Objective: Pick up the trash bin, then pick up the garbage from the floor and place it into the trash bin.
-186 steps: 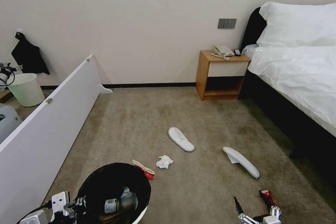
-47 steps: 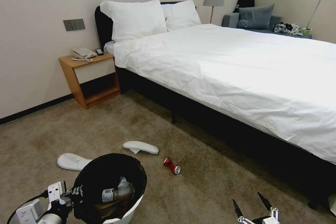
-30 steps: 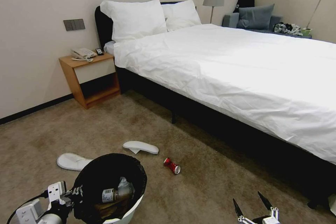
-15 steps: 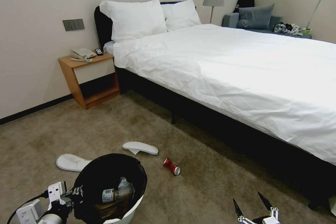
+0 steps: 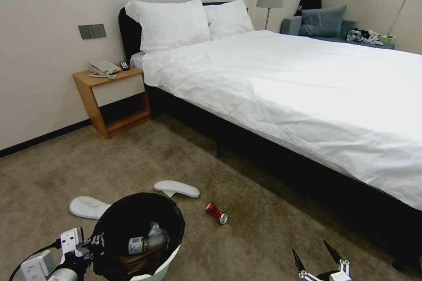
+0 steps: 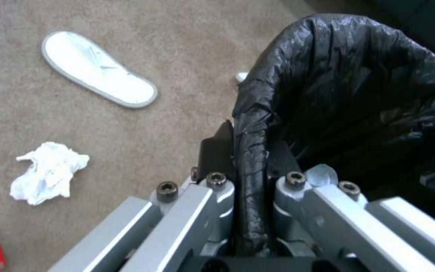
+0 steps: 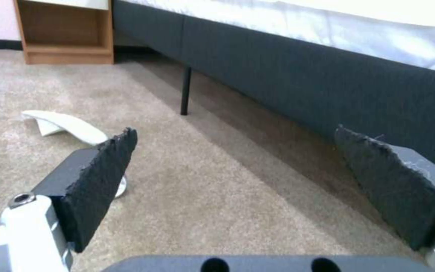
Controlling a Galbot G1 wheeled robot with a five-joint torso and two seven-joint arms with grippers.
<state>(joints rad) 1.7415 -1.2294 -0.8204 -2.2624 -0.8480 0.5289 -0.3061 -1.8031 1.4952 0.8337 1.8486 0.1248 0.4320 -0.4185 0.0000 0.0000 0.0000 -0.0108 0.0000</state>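
Carpeted bedroom; left claw (image 6: 250,177) pinching trash bin (image 6: 348,87) rim, right claw (image 7: 238,181) spread wide, empty.

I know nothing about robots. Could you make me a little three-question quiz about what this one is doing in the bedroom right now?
1. True or false: the left gripper is clamped on the rim of the trash bin.
2. What lies nearest the red can on the carpet: A) a slipper, B) a telephone, C) a pillow?
3. The right gripper is open or shut?

Key: 1 true; 2 A; 3 open, holding nothing.
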